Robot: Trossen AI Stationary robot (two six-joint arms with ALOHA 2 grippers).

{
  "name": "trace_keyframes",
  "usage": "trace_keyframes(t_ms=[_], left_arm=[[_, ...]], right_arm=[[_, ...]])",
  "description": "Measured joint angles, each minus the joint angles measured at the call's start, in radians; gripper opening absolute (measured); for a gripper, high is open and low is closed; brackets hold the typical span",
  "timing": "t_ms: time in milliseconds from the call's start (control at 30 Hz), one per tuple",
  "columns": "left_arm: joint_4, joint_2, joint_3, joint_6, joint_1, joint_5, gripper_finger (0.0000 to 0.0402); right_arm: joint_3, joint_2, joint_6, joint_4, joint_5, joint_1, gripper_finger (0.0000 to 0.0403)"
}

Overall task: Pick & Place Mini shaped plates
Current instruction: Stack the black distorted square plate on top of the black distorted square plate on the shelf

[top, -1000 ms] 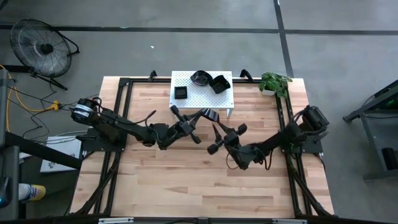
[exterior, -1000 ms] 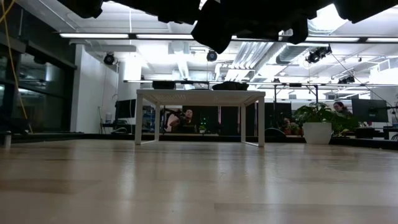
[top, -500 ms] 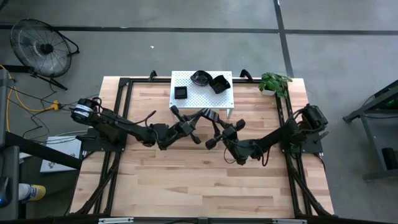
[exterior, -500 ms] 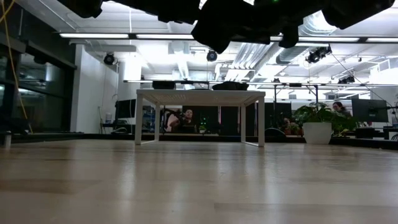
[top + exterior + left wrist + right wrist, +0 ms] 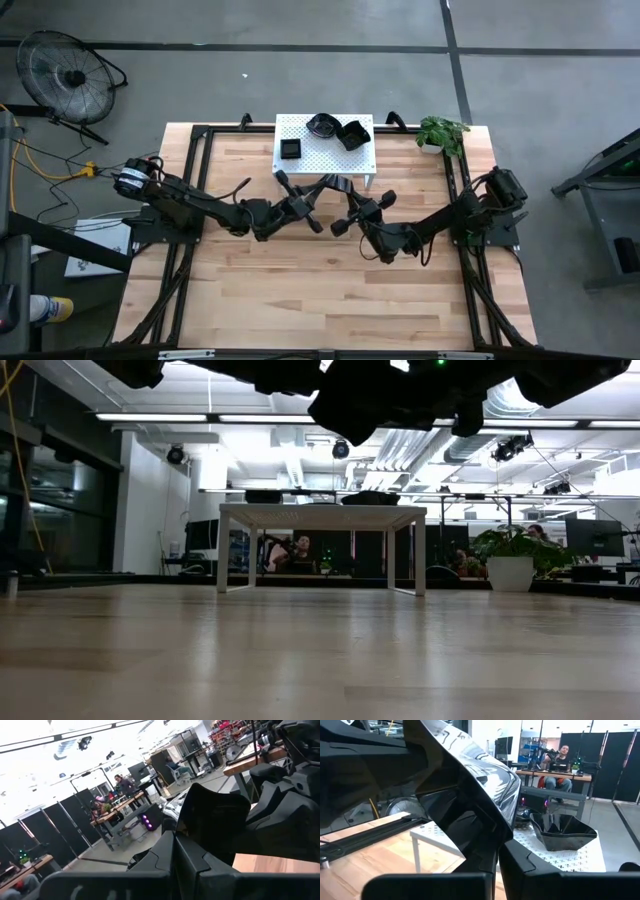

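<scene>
Both sets of jaws are clamped on one glossy black plate (image 5: 337, 186): we see our left gripper (image 5: 327, 185) and right gripper (image 5: 347, 197) meeting on it in the air, just off the front edge of the white perforated stand (image 5: 300, 157). Three more black dishes (image 5: 338, 130) sit on that stand, by the table's (image 5: 300, 290) back edge.

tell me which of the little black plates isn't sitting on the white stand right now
The glossy plate held up in the air between the left gripper and right gripper, just in front of the white stand. The other three plates rest on top of the stand.
</scene>
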Motion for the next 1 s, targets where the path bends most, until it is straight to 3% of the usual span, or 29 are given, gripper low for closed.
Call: trace_keyframes(t_ms=[567,733,1000], left_arm=[[-0.011,0.0,0.0,0.018,0.0,0.011,0.001],[-0.018,0.0,0.0,0.024,-0.001,0.042,0.0047],[-0.025,0.002,0.0,0.059,0.0,-0.004,0.0129]], right_arm=[[0.0,0.0,-0.008,0.006,-0.014,-0.006,0.0001],[0.0,0.0,-0.033,0.014,-0.018,-0.006,0.0001],[0.0,-0.021,-0.136,0.05,-0.005,-0.002,0.0]])
